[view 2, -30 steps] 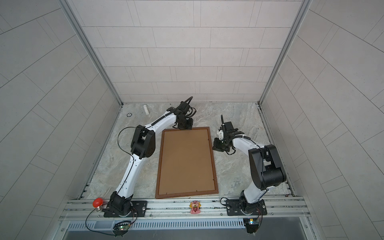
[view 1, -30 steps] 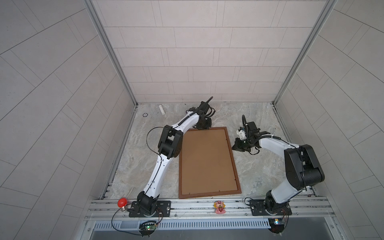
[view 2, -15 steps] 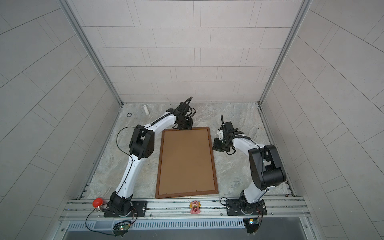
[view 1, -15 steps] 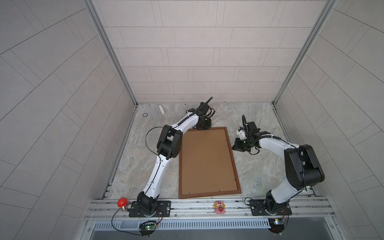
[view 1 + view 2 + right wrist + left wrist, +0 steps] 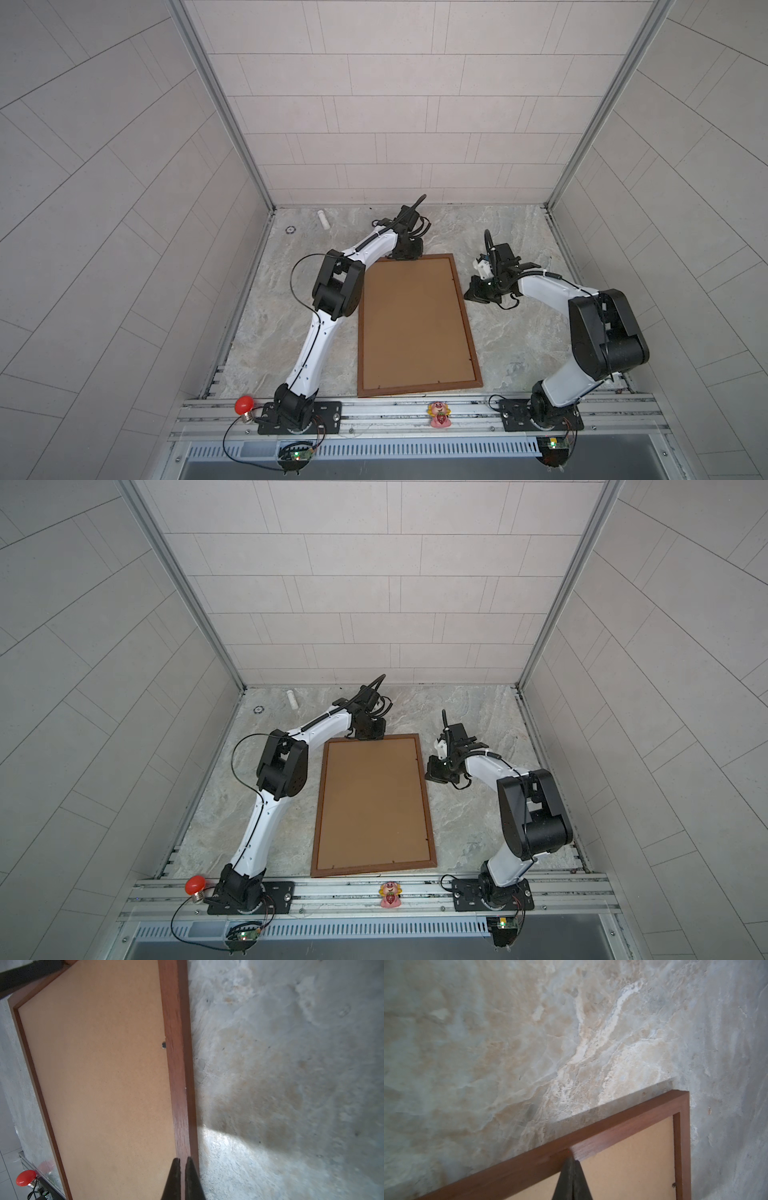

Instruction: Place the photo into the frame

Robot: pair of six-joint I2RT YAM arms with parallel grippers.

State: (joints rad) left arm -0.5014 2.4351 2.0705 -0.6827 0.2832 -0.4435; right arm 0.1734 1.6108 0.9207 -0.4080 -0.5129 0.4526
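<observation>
The frame (image 5: 179, 1084) lies flat and face down in the middle of the table (image 5: 519, 332), so its back is up and the brown board (image 5: 415, 320) fills it. The photo cannot be seen anywhere. I think it is under the board, inside the frame, but the board hides that. The left pincer (image 5: 572, 1162) is pressed together and holds nothing. Its tip sits at the inner edge of the frame's far side, near the middle of that side, most likely to push the board or the wood down. The right pincer (image 5: 182, 1161) is pressed nearly together too, with only a thin slit, and pinches nothing. It rests over the frame's right long side, toward the far end, as if to stop the frame sliding. A small black clip (image 5: 163, 1044) sticks out from that side onto the board, and I guess clips like it hold the board in. The frame's near edge lies right by the metal rail (image 5: 374, 409) at the front, so there is no room to slide it that way. There is bare table to the left, to the right and on the far side. The left arm's elbow (image 5: 336, 286) hangs close by the frame's left edge. A white tube (image 5: 323, 219) lies far off by the back wall, out of the way.
</observation>
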